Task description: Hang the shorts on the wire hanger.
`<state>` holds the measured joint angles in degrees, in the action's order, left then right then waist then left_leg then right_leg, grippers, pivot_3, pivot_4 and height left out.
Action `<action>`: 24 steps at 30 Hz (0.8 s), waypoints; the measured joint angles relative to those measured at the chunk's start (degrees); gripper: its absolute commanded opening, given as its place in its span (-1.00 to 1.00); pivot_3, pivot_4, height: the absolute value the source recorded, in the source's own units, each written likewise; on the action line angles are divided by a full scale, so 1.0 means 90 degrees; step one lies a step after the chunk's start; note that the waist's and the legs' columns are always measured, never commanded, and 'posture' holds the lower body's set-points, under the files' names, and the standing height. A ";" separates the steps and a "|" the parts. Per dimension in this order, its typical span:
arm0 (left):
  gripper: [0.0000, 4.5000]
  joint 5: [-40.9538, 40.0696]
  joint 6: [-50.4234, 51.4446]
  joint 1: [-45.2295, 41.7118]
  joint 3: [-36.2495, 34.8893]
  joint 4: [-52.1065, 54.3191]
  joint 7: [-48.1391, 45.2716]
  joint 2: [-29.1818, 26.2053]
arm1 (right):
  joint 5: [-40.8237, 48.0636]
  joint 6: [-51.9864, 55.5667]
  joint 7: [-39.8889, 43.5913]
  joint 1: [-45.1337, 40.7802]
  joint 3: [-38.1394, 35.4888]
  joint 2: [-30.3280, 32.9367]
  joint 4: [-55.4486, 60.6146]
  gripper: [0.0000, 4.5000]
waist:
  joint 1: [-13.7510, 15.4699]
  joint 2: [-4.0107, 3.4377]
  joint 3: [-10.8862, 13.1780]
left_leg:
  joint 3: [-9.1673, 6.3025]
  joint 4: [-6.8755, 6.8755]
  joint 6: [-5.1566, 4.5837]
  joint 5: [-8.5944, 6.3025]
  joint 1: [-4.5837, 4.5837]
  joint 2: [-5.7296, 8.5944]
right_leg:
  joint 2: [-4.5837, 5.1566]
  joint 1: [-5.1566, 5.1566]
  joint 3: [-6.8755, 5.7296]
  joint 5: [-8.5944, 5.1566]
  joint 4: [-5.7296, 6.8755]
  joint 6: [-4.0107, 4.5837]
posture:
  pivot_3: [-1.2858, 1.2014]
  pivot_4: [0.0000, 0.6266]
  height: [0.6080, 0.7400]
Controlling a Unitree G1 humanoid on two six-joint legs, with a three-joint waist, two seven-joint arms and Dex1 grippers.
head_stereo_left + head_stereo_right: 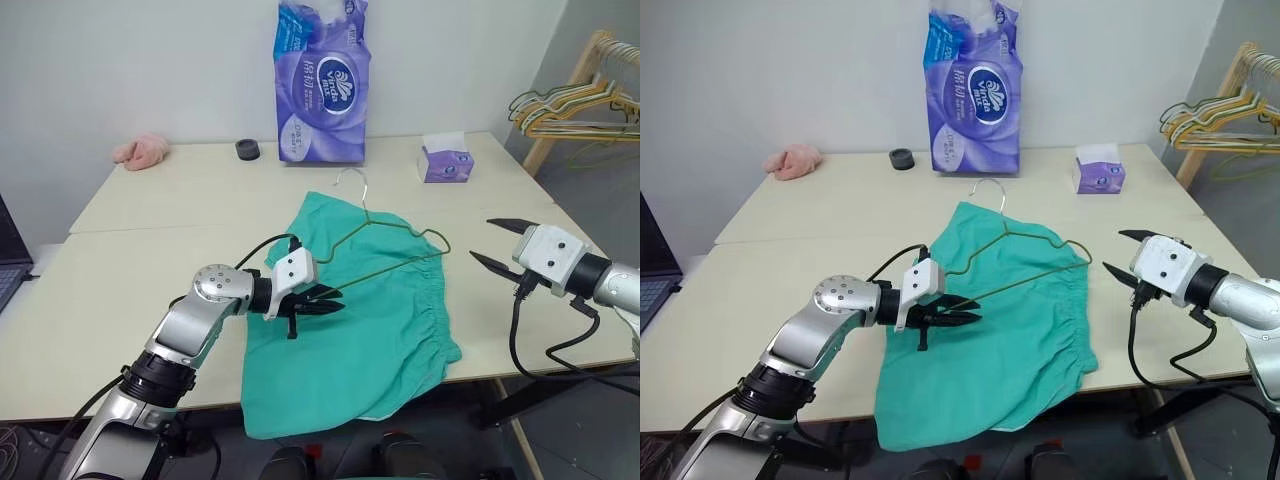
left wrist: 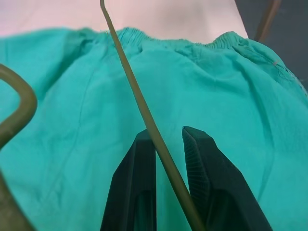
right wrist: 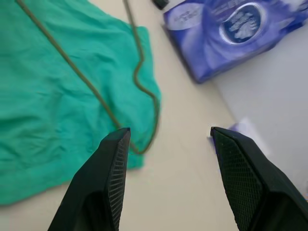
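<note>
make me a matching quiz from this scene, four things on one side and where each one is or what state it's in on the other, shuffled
Things:
1. left gripper
2. right gripper
3. pink cloth
4. shorts

States:
A. spread flat, hanging over the near table edge
B. open, holding nothing, beside the shorts
C. closed on the wire hanger
D. at the far left of the table, by the wall

Pairs: 1-C, 2-B, 3-D, 4-A

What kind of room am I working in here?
Probably a lab or office set up for laundry practice: plain pale tables against a bare wall, a wooden rack of spare hangers, and a purple tissue pack.
</note>
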<state>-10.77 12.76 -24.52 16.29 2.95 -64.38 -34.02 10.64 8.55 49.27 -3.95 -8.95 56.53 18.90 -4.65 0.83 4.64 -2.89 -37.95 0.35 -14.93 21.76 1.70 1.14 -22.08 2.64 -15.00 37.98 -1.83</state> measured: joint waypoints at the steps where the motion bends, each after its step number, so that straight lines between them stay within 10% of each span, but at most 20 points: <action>1: -0.76 0.0161 -0.0365 0.0029 0.0028 -0.0080 0.0019 0.0000 | 0.0173 0.0154 0.0250 0.0125 -0.0089 0.0141 0.0029 0.25 | 0.0007 0.0000 0.0000 | 0.0002 -0.0002 0.0000 0.0000 -0.0001 0.0001 | 0.0000 0.0002 0.0001 0.0000 -0.0001 0.0000 | -0.10 -0.80 1.00; 11: -0.76 0.1616 -0.4156 0.0025 0.0222 -0.1560 0.0476 -0.0009 | 0.0948 0.1509 0.1481 0.0327 -0.0716 0.1124 0.0053 0.25 | -0.0017 -0.0002 -0.0001 | 0.0006 0.0001 -0.0002 -0.0002 -0.0003 -0.0006 | 0.0000 0.0002 0.0002 -0.0002 -0.0003 -0.0002 | -0.10 -0.81 1.00; 24: -0.76 0.2129 -0.6025 -0.0320 0.0374 -0.2403 0.0847 0.0059 | 0.0235 0.1560 0.1899 -0.1754 0.1299 0.0602 -0.1643 0.25 | -0.0042 -0.0003 -0.0001 | 0.0009 0.0002 -0.0003 -0.0002 0.0000 -0.0006 | 0.0001 -0.0007 -0.0004 0.0000 0.0001 -0.0001 | -0.09 -0.82 1.00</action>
<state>8.39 -41.46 -27.40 19.66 -18.68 -56.75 -33.49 12.75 22.59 66.37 -19.74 2.73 61.95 4.11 -5.02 0.80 4.62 -2.81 -37.94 0.33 -14.95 21.76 1.65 1.15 -22.14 2.60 -15.00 37.99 -1.84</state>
